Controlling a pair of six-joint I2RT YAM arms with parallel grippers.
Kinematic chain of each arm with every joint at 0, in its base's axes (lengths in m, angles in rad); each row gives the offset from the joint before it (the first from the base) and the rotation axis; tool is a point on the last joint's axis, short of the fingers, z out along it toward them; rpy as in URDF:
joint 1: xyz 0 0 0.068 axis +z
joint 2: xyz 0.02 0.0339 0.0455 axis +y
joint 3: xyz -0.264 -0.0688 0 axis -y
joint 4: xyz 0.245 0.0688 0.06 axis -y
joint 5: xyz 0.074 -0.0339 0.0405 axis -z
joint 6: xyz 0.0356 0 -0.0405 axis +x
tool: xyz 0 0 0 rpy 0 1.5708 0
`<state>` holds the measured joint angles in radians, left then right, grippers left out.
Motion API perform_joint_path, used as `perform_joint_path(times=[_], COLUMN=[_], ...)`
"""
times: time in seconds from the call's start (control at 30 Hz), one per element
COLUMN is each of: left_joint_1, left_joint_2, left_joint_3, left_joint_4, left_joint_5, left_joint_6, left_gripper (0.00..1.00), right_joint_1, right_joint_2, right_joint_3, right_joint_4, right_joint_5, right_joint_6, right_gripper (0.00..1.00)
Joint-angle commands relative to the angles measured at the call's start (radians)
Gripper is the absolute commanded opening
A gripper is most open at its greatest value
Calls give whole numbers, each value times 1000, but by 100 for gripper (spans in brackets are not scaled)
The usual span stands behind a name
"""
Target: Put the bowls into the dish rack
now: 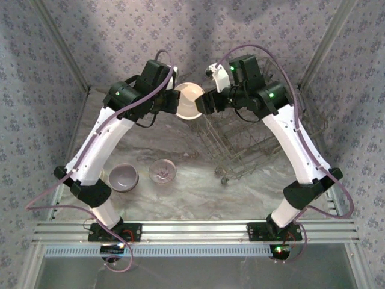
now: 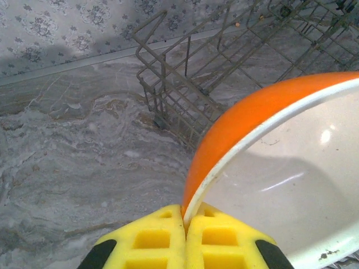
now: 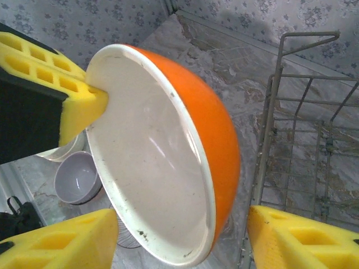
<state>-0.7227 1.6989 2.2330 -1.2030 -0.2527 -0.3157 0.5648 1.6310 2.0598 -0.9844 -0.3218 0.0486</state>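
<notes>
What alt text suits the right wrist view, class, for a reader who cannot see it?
A tilted orange bowl, white inside, is pinched at its rim by the left arm's yellow fingers. The right arm's fingers flank it, apart; the dish rack stands right.

Orange bowl (image 2: 291,168) cut off at rt edge.

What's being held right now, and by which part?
The left gripper is shut on the orange bowl, pinching its rim between the pads. The right gripper stands open, one finger on each side of the same bowl.
</notes>
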Motion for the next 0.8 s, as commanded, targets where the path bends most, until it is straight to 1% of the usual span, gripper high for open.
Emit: perform_joint_path(times=[0.0,0.13,0.3,0.4,0.5,0.6,0.77], left_joint_1=[-11,-19,-29,-40,-51,-58,-65], left_joint_2=[13,28,31,33,40,44,39], left_joint_3=[58,82,81,79,82,82,48], left_joint_4=[-20,-43,-46,-34,-27,-24,23], left_joint_5=[-20,-29,-45,-38,-28,-23,41], left_joint_6=[-9,-24,-42,-48,-55,-67,-108], left_gripper=[0,0,0,0,0,0,0], right_joint_1=[34,62,85,91,94,101,106], right_joint_2=[11,15,19,26,38,41,41], right_joint_3=[14,14,14,17,20,20,10], right_joint_4=[-19,-16,-10,-16,-27,-27,-18], right_joint_5=[101,205,279,299,315,345,394], right_joint_6=[17,26,36,36,43,46,55], right_gripper=[59,48,37,35,28,23,14])
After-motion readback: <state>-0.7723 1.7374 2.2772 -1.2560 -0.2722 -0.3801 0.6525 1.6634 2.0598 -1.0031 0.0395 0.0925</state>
